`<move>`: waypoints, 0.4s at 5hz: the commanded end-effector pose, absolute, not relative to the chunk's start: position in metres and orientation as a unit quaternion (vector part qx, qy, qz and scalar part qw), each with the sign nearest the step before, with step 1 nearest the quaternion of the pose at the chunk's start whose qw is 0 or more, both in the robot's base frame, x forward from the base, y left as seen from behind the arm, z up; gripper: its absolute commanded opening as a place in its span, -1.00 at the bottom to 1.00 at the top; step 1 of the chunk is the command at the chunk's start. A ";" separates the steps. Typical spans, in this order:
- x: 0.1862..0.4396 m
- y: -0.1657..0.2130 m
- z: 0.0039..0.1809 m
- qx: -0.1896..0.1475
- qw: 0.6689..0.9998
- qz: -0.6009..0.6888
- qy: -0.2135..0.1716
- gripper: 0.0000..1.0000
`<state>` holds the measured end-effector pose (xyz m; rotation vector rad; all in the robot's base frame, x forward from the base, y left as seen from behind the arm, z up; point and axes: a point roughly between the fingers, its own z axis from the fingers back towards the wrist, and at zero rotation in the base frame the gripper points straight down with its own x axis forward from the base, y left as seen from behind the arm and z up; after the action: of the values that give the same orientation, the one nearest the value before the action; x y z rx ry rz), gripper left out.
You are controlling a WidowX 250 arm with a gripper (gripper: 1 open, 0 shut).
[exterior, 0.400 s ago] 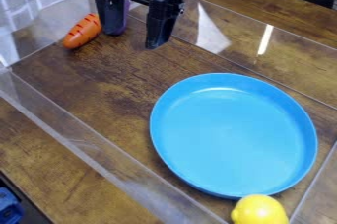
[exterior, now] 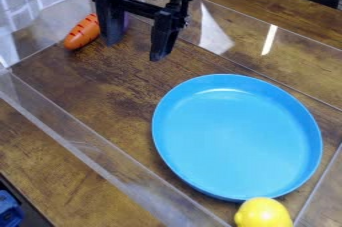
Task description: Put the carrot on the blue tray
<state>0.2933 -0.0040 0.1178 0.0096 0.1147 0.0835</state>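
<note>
Dark wood-grain worktop (exterior: 80, 121) is filling the view, sitting inside clear plastic walls (exterior: 54, 121) that are throwing glare streaks near the top right. Blue tray (exterior: 238, 136) is lying flat right of centre toward the bottom, round, shallow raised rim, nothing resting on it. Black hand (exterior: 134, 41) is hanging at top centre-left, pointing down, two fingers spread wide with open gap between them and nothing pinched. One finger (exterior: 115, 26) is standing just beside the carrot, the other (exterior: 163, 39) is sitting nearer the tray. Cannot tell whether the fingertips are touching the wood. Yellow lemon (exterior: 263, 213) is sitting at the bottom edge, just beside the tray's lower rim, partly cropped. Carrot (exterior: 83, 32) is lying on the worktop at upper left, tilted, orange body, just left of the hand's nearer finger, well apart from the tray. Not gripped; whether the finger is grazing it is unclear.
</note>
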 end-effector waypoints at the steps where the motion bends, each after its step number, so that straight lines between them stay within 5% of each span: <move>1: 0.304 0.006 0.128 0.007 0.998 0.051 0.041 1.00; 2: 0.310 0.010 0.127 0.010 0.998 0.050 0.045 1.00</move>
<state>0.3034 0.0068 0.1107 0.0185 0.1514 0.0945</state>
